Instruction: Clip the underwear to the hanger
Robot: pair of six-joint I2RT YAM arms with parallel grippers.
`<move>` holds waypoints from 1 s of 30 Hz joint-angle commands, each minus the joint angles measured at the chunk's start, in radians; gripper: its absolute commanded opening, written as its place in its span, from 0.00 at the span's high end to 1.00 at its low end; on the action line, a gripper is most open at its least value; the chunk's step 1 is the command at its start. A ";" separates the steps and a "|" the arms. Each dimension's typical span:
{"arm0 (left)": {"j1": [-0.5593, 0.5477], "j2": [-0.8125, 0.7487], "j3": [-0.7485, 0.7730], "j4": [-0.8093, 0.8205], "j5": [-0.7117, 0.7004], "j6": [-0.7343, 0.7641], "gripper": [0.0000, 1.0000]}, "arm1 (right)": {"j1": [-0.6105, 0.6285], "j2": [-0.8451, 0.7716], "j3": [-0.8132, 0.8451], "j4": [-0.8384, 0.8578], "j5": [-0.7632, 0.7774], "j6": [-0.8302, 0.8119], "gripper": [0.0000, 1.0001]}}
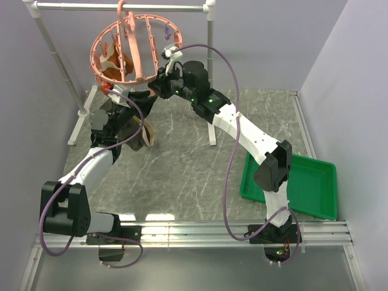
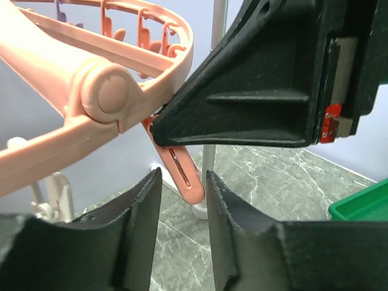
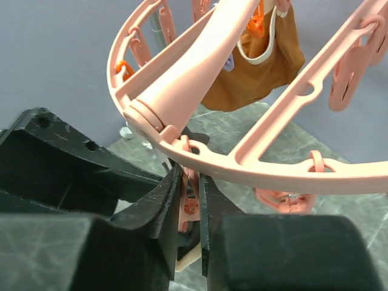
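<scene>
The pink hanger ring (image 1: 130, 45) hangs from the white rack, with an orange-brown garment (image 1: 112, 63) clipped inside it. The dark underwear (image 1: 147, 133) with its tan waistband hangs below the ring's near rim, beside my left gripper (image 1: 115, 112). My right gripper (image 3: 189, 176) is shut on a pink clip (image 3: 189, 206) under the ring's rim (image 3: 254, 173). Dark cloth and tan band (image 3: 189, 257) show just below that clip. My left gripper (image 2: 183, 174) is open with the lower end of a pink clip between its fingertips.
The white pipe rack (image 1: 121, 7) has one upright (image 1: 211, 91) behind my right arm and feet on the marble table. A green tray (image 1: 303, 182) lies at the right. My right gripper's black body (image 2: 260, 91) fills the upper right of the left wrist view.
</scene>
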 commanded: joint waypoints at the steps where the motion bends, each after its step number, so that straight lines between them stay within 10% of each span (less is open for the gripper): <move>1: -0.004 -0.032 0.039 -0.003 0.012 0.026 0.59 | 0.006 -0.022 0.050 0.036 -0.031 0.041 0.85; 13: -0.004 -0.009 0.076 -0.031 -0.025 0.011 0.58 | -0.003 -0.048 0.001 0.062 -0.070 0.096 0.97; 19: -0.004 0.000 0.095 -0.041 -0.031 0.002 0.83 | -0.002 -0.041 0.007 0.057 -0.084 0.101 0.98; 30: -0.004 -0.009 0.090 -0.060 -0.028 0.028 1.00 | 0.003 -0.005 0.049 0.022 -0.066 0.115 0.53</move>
